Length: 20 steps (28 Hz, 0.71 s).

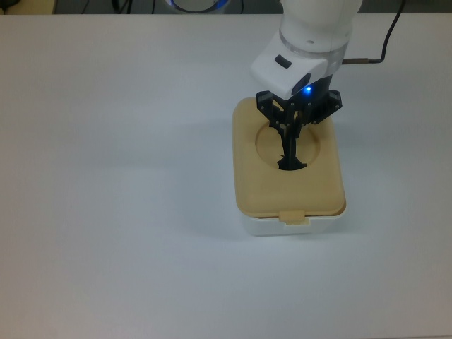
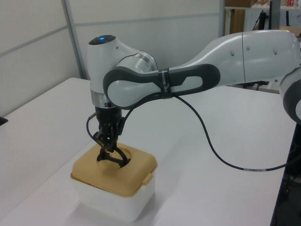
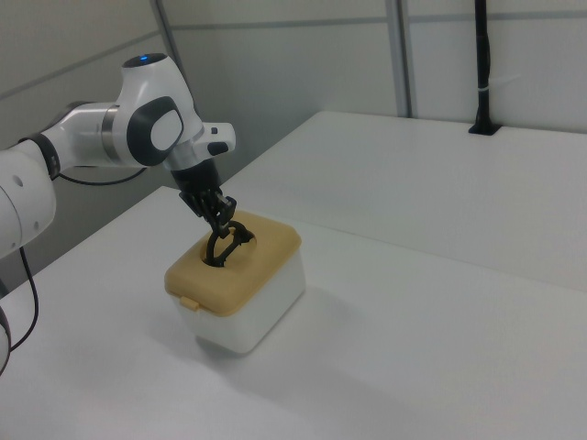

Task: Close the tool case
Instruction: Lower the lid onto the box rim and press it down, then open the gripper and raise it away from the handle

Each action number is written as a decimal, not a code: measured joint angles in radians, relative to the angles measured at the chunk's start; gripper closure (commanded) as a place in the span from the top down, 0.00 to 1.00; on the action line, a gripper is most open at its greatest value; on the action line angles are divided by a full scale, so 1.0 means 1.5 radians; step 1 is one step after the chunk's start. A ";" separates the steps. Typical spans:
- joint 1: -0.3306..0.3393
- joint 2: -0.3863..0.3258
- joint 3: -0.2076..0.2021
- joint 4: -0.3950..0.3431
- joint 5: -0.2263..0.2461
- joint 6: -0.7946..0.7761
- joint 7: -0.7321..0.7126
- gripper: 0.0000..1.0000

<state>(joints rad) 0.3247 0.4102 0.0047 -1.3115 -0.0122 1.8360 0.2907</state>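
Observation:
The tool case is a white tub (image 1: pixel 293 227) under a beige lid (image 1: pixel 289 192) that lies flat across its rim, with a latch tab (image 1: pixel 294 217) at the near end in the top view. A black handle (image 1: pixel 290 162) stands up out of the lid's round recess. My gripper (image 1: pixel 289 134) points straight down over the recess and is shut on that handle. The left view shows the same lid (image 2: pixel 123 173), tub (image 2: pixel 110 201) and gripper (image 2: pixel 106 142). So does the right view, with lid (image 3: pixel 252 259), tub (image 3: pixel 261 307) and gripper (image 3: pixel 220 223).
The case stands on a white table (image 1: pixel 106 176). A black cable (image 2: pixel 214 143) hangs from the arm down to the table at the left view's right. A black post (image 3: pixel 481 64) stands at the table's far side in the right view.

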 measured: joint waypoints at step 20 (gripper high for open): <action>0.002 -0.003 -0.001 0.015 -0.001 -0.040 0.012 1.00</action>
<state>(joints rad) 0.3276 0.4058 0.0031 -1.2893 -0.0132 1.7762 0.3090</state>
